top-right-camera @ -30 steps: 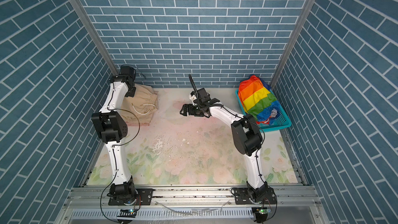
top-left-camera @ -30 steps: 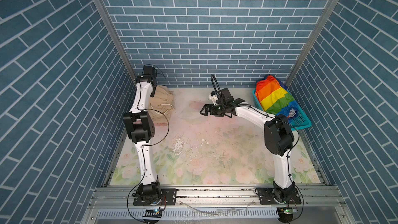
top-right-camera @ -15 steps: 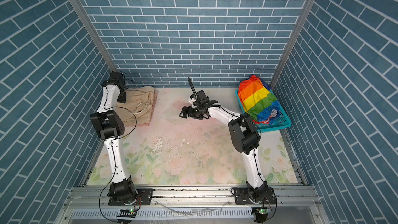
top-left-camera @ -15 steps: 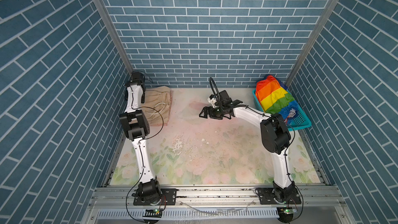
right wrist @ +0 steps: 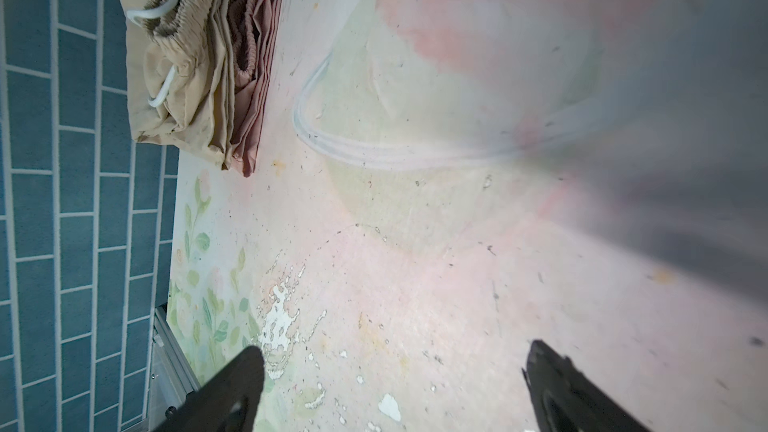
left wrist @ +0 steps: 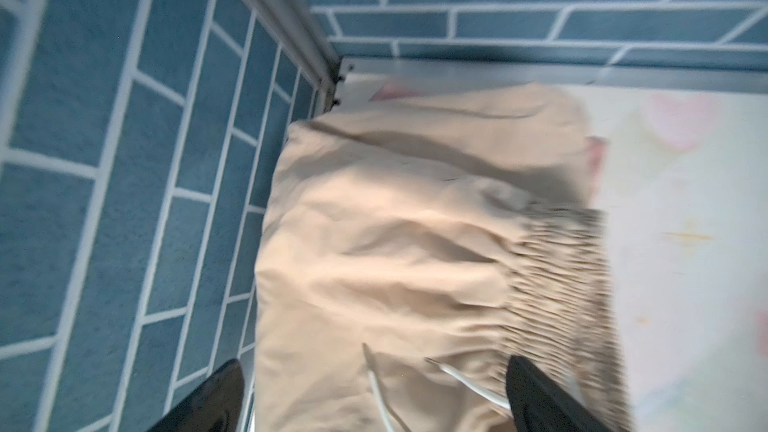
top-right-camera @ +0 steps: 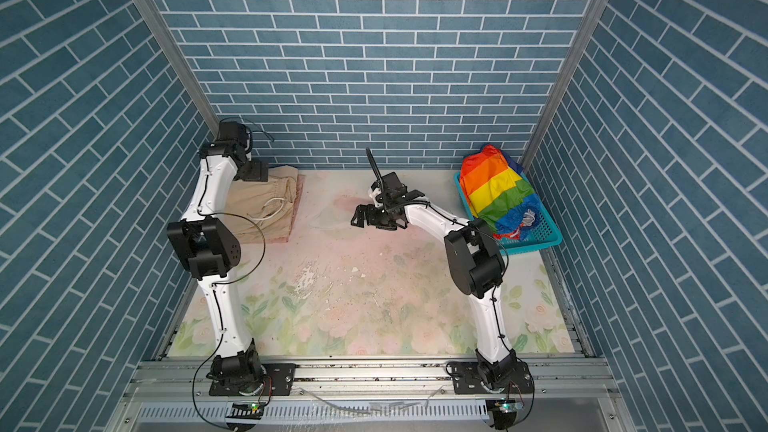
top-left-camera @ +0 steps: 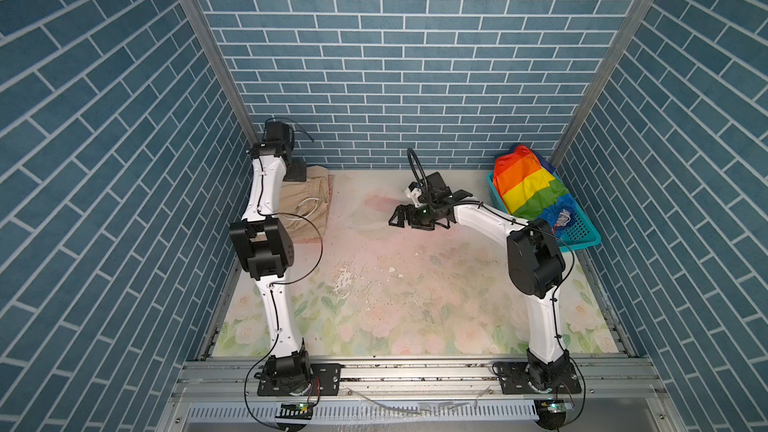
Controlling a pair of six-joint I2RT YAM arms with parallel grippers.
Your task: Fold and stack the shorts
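Beige shorts (left wrist: pixel 395 243) folded atop pink shorts (right wrist: pixel 257 76), directly beneath open left end effector (left wrist: pixel 374 361); right end effector (right wrist: pixel 395 347) open, well apart.

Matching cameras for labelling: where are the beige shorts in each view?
In a top view: beige shorts, far-left corner.
In a top view: same corner.
Left wrist: fills the frame.
Right wrist: lying atop pink shorts.
Shared landmark: white drawstring.
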